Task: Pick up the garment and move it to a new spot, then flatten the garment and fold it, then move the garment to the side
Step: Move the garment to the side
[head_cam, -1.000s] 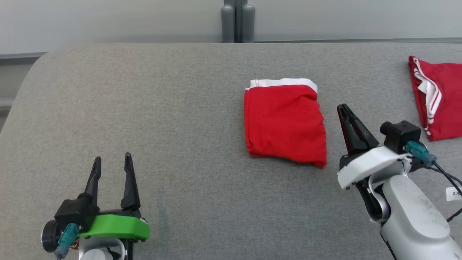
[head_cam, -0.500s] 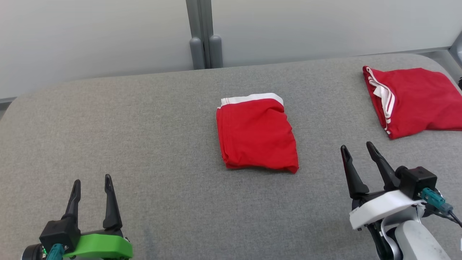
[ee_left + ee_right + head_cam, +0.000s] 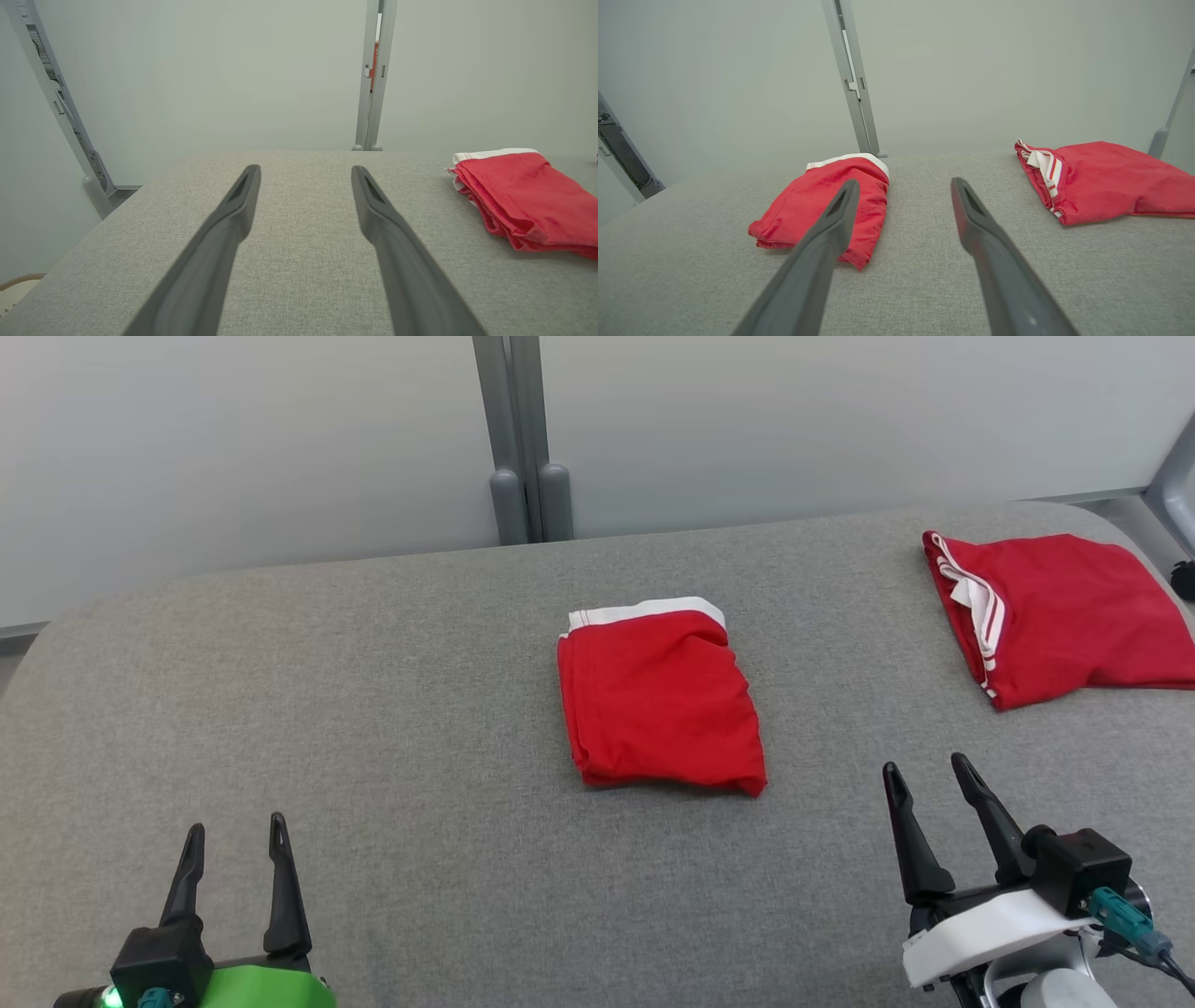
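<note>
- The left gripper (image 3: 235, 828) is at the lower left of the head view, over the near part of the gray padded table (image 3: 327, 709). Its two dark fingers are spread apart and there is nothing between them.
- In the left wrist view, the gap between these fingers shows bare gray surface.
- The right gripper (image 3: 925, 767) is at the lower right of the head view. Its fingers are also spread wide and they hold nothing.
- The folded red garment (image 3: 658, 700) lies flat near the middle of the table, farther from the robot than both grippers. It is closer to the right gripper but touches neither.
- Its white waistband (image 3: 644, 612) runs along the far edge, and the near edge is a little wrinkled.
- In the right wrist view, one finger passes in front of this garment, and the gap between the fingers shows bare table.
- A second red garment (image 3: 1064, 616), with white striped trim, lies at the far right of the table, well apart from the first one.
- Behind the table stands a pale wall (image 3: 233, 448) with a gray post (image 3: 519, 448).
</note>
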You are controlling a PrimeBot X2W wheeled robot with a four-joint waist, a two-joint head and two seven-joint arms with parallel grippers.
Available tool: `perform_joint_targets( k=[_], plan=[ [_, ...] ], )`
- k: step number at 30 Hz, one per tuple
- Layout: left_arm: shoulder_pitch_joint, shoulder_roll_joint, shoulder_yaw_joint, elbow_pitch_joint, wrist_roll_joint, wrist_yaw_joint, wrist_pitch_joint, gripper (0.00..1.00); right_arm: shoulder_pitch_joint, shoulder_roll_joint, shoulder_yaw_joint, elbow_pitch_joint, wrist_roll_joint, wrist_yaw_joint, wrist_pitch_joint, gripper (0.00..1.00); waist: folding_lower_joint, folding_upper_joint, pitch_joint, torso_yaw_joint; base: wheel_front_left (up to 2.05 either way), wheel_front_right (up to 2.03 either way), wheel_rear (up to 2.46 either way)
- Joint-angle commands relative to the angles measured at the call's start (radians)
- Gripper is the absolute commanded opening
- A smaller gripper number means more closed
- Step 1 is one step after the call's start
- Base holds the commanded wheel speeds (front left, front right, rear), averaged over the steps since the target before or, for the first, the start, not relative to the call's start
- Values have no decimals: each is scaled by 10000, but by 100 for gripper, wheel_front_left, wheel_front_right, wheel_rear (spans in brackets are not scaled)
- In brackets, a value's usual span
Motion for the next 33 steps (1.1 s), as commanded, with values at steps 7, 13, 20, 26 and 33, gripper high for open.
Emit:
perform_joint_targets(
  k=[7,13,20,26,33],
  plan=[
    [371,57,124,-165,279,-124,1,100,342,76,-85,-78,-181,-14,-24,100,0,0,-69,92,0,0,0],
    [384,57,100,-161,300,-173,1,100,376,112,-72,-101,-223,-14,-24,100,0,0,-81,167,0,0,0],
    [416,57,58,-87,228,-168,1,100,339,114,-31,-89,-241,-14,-24,100,0,0,-95,206,0,0,0],
    [425,57,66,-70,246,-117,1,100,337,126,6,-37,-244,-14,-24,100,0,0,-92,198,0,0,0],
    [428,57,134,-71,272,-170,1,100,319,129,44,-5,-253,-14,-24,100,0,0,-95,167,0,0,0]
  ],
)
